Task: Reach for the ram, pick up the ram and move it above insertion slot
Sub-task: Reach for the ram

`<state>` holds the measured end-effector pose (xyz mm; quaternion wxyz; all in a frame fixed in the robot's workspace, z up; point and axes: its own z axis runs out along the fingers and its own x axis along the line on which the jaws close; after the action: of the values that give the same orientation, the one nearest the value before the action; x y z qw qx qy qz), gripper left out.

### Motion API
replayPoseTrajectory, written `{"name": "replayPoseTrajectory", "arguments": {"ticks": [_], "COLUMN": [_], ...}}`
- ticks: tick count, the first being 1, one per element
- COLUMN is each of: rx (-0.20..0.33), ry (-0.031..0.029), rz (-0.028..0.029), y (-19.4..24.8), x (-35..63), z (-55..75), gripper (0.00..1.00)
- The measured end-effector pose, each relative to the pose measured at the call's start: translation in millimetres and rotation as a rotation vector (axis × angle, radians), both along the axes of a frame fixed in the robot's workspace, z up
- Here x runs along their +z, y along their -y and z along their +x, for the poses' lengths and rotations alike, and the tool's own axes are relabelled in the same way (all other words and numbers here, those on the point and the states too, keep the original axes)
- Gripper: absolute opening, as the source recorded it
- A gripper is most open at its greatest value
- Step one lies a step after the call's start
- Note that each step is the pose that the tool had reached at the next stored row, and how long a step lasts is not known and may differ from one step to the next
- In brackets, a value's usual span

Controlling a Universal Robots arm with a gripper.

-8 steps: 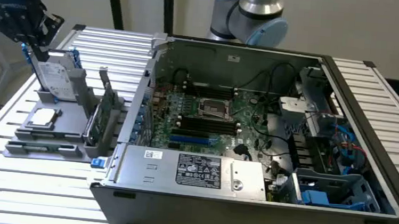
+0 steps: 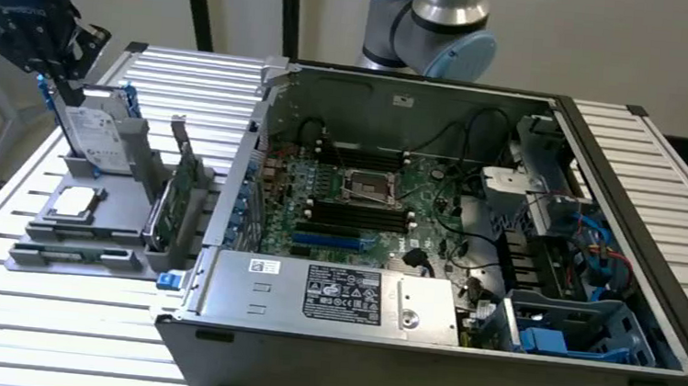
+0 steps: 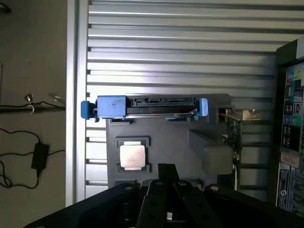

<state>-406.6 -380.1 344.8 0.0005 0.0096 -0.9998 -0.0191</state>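
My black gripper (image 2: 51,45) hangs high over the grey parts holder (image 2: 114,221) at the exterior view's left, above the silver hard drive with blue rails (image 2: 93,136). In the wrist view its fingers (image 3: 166,173) meet at their tips, with nothing visible between them. I cannot make out the ram for sure. A thin dark strip (image 2: 69,253) lies along the holder's front slot, and the wrist view hides that end behind the gripper body. The black memory slots (image 2: 355,214) lie on the motherboard inside the open computer case (image 2: 630,299).
On the holder stand the hard drive (image 3: 147,105), a CPU (image 3: 133,156) and an upright green card with a metal bracket (image 2: 178,200). The case walls rise to the exterior view's right of the holder. The slatted metal table (image 2: 51,327) carries everything. Cables lie on the floor (image 3: 28,152).
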Motion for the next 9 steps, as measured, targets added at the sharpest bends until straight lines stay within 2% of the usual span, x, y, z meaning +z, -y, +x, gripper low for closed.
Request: {"name": "replayPoseTrajectory", "arguments": {"ticks": [5, 7, 9], "rx": [0.000, 0.000, 0.000], "ry": [-0.0002, -0.0007, -0.0024], "rz": [-0.0001, -0.0001, -0.0001], "y": [0.7, 3.4, 8.3], "x": [0.1, 0.4, 1.3], "z": [-0.1, 0.0, 0.3], "gripper": [0.11, 0.11, 0.11]}}
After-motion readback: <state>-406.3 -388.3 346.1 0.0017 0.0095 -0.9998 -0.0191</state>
